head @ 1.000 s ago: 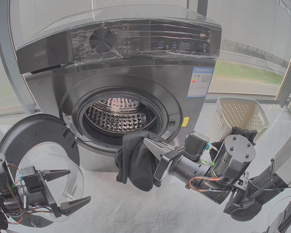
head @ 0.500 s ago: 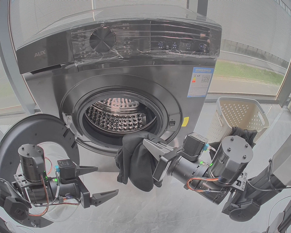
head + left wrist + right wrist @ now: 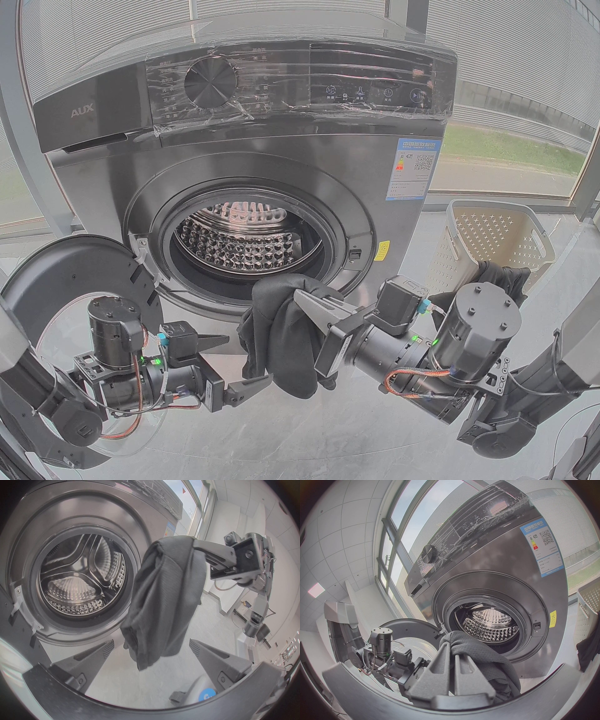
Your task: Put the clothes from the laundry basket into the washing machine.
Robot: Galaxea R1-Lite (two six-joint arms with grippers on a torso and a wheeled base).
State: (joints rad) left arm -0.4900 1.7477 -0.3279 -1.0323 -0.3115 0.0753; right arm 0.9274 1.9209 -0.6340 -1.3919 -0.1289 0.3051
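Head view: washing machine (image 3: 250, 125) door-open, laundry basket (image 3: 494, 237) at its right, dark garment (image 3: 281, 337) hanging limp before the opening, pinched at its top fold by the right pincer (image 3: 306, 303); soft, light, likely best gripped where bunched; left pincer (image 3: 249, 359), spread, has swung in beside it.

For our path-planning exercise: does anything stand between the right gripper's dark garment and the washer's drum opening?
Nothing visible does. The door is swung aside, and the dark garment hangs before the lower rim of the drum opening; the left gripper sits lower.
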